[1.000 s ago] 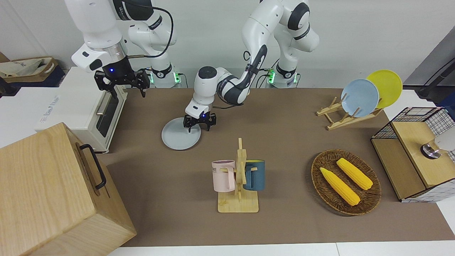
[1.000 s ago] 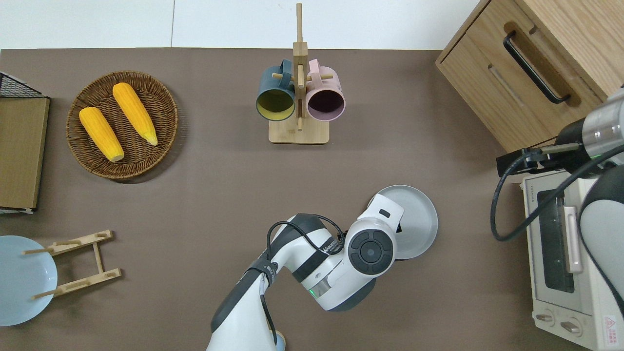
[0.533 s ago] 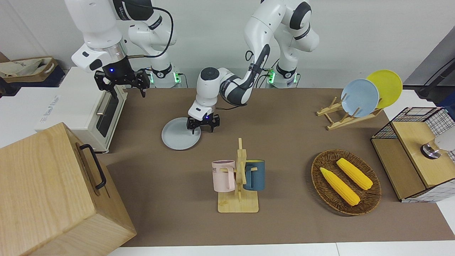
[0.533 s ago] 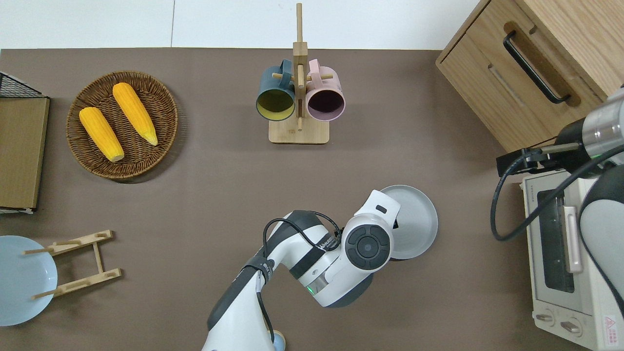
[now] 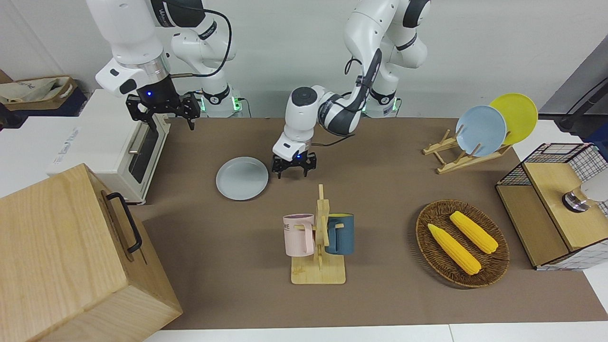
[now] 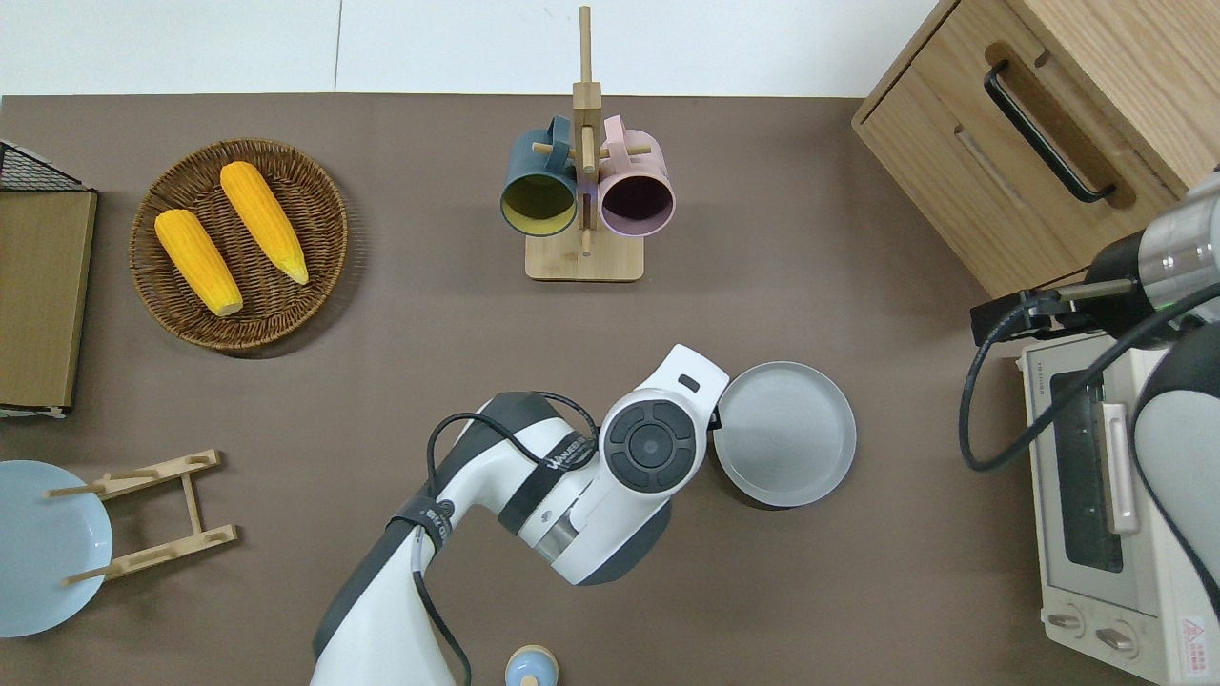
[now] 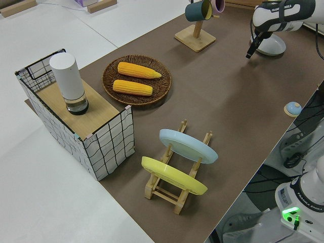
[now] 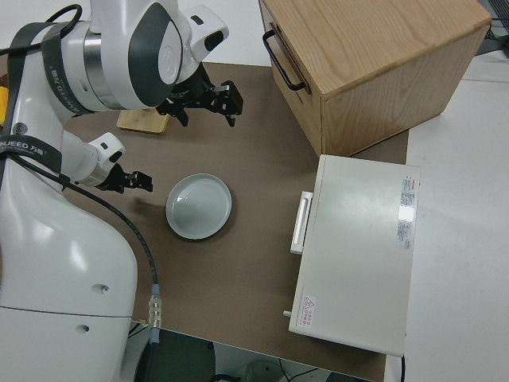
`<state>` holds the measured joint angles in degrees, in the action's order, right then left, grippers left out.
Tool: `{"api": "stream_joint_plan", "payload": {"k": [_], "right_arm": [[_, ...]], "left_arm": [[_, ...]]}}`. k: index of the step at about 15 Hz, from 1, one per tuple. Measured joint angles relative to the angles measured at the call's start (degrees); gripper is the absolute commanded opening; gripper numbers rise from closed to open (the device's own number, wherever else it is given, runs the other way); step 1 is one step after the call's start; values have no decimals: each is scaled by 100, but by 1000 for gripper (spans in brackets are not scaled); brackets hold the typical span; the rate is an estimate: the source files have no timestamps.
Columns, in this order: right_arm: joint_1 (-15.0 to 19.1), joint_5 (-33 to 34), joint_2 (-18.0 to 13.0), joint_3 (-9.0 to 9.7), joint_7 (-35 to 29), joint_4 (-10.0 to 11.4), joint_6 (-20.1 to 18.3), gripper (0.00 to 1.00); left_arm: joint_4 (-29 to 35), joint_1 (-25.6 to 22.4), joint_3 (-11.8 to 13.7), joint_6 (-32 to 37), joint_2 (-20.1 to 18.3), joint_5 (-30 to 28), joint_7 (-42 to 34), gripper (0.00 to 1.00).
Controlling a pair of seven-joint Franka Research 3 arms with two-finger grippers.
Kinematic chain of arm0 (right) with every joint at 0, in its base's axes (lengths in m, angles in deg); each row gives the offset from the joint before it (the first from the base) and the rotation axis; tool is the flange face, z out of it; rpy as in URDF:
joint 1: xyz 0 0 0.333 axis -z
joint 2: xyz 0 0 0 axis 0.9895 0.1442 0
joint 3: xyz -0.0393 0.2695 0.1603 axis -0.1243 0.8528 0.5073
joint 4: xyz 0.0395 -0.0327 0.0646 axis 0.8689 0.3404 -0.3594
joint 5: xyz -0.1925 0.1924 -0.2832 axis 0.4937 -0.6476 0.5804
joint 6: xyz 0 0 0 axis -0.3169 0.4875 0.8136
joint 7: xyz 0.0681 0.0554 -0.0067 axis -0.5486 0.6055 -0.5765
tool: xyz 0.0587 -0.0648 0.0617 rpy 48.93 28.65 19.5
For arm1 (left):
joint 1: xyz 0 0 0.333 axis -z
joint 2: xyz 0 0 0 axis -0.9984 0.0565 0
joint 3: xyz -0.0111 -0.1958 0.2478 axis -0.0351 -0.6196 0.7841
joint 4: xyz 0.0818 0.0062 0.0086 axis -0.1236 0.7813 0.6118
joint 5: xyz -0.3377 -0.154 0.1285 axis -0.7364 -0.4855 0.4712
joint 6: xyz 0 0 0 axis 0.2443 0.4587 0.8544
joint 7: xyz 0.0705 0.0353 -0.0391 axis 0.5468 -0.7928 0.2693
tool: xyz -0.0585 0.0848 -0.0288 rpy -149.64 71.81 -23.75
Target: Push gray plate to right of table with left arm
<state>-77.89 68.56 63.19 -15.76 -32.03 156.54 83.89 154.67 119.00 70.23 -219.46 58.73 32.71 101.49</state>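
- Since 1 s ago, left gripper [image 5: 294, 167] has been pulled off the gray plate [image 5: 242, 178]; now held just beside its rim, toward left arm's end.
- Fingers seen apart, nothing held.
- Plate unmoved, flat on table [image 5: 380, 185], near toaster oven [image 5: 118, 152].
- Right arm parked; fingers apart.

2 corn cobs [image 5: 463, 241] in basket [image 5: 430, 254]; 2 mugs [image 5: 299, 234], perhaps hung, on rack [image 5: 321, 266].

We see bright, even light from above in every view, sharp throughout. Soft, short shadows lie on the matte tabletop [image 5: 380, 190] under the wicker basket [image 5: 461, 243] and the mug rack [image 5: 319, 247]. The white wall [image 5: 475, 47] shows no glare.
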Motion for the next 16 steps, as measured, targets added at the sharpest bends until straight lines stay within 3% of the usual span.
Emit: {"api": "stream_joint_plan", "payload": {"k": [6,13,16], "right_arm": [[0,0,0,0,0,0,0,983],[0,0,0,0,0,0,0,983],[0,0,0,0,0,0,0,983]], "left_arm": [[183,-843,22,985,-640,-319,-1219,991],[181,-2444,90,2529,-1525,-557,-3403,991],[153,-2847,115,2892,-1789,-557,-3950,991]]}}
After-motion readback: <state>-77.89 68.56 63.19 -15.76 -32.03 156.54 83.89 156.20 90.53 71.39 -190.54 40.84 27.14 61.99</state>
